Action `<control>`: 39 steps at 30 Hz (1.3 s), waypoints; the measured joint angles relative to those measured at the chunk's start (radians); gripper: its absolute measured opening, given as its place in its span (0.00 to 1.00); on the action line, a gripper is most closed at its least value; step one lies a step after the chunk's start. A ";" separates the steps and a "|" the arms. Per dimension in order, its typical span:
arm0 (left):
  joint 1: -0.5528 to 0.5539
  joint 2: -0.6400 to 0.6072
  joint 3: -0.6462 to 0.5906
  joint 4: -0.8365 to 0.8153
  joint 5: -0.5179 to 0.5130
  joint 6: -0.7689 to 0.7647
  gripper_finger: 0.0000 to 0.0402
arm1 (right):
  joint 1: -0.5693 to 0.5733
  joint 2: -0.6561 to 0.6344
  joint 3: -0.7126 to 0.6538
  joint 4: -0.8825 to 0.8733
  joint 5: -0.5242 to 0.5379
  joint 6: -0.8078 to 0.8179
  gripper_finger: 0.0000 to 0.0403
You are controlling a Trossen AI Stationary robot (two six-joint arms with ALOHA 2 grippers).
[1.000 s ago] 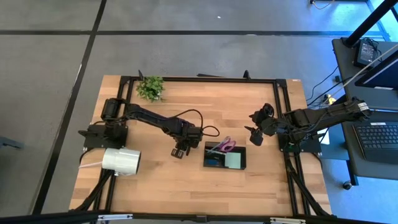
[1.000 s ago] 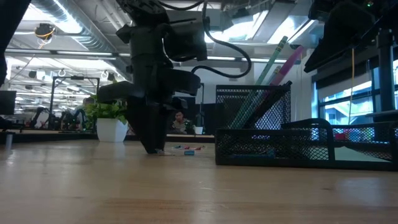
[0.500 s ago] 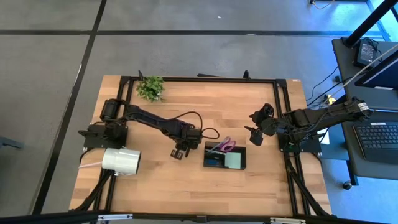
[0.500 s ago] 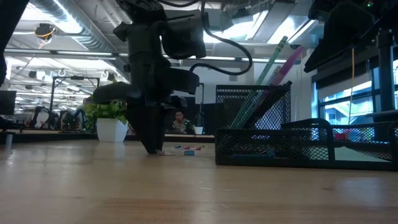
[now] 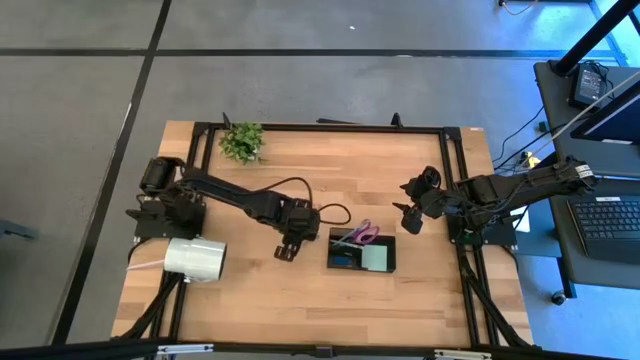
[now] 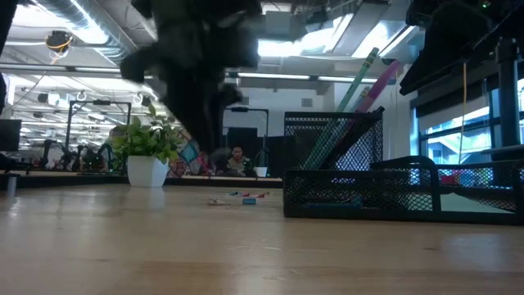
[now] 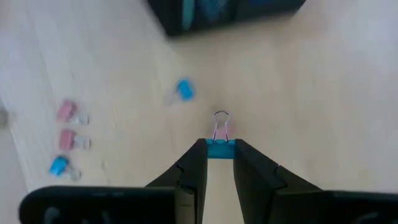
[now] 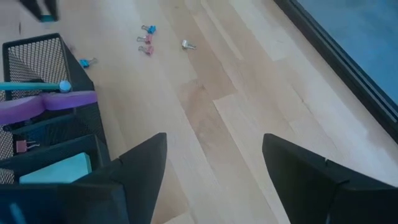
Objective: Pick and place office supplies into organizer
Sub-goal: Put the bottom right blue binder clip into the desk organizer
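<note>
In the high view, the left tool (image 5: pixel 285 251) hung just beside the black mesh organizer (image 5: pixel 361 250), its arm stretched across the bench (image 5: pixel 300 300); the right tool (image 5: pixel 409 217) waited near the organizer's far side. Purple-handled scissors (image 5: pixel 362 234) and a pale green sticky-note pad (image 5: pixel 377 259) already lay inside.

In the low view, the left arm was raised off the bench, and loose clips (image 6: pixel 241 197) lay beside the organizer.

In the left wrist view, the fingers (image 7: pixel 194 171) pinched a blue binder clip (image 7: pixel 220 149) above the wood. The pick looked done; next, the clip probably needed carrying over a compartment and releasing.

In the right wrist view, that tool's fingers (image 8: pixel 140 163) were spread, holding nothing.
</note>
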 joint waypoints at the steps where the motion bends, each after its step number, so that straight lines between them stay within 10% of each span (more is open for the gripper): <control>1: -0.010 -0.013 0.000 0.010 0.001 -0.016 0.15 | 0.000 0.000 0.000 0.004 0.000 0.000 0.67; 23: -0.153 0.059 0.004 0.564 -0.185 -0.140 0.15 | 0.000 0.000 0.000 0.041 0.000 0.028 0.67; 39: -0.179 0.163 0.004 0.583 -0.249 -0.233 0.15 | 0.000 0.000 0.000 0.041 0.000 0.033 0.67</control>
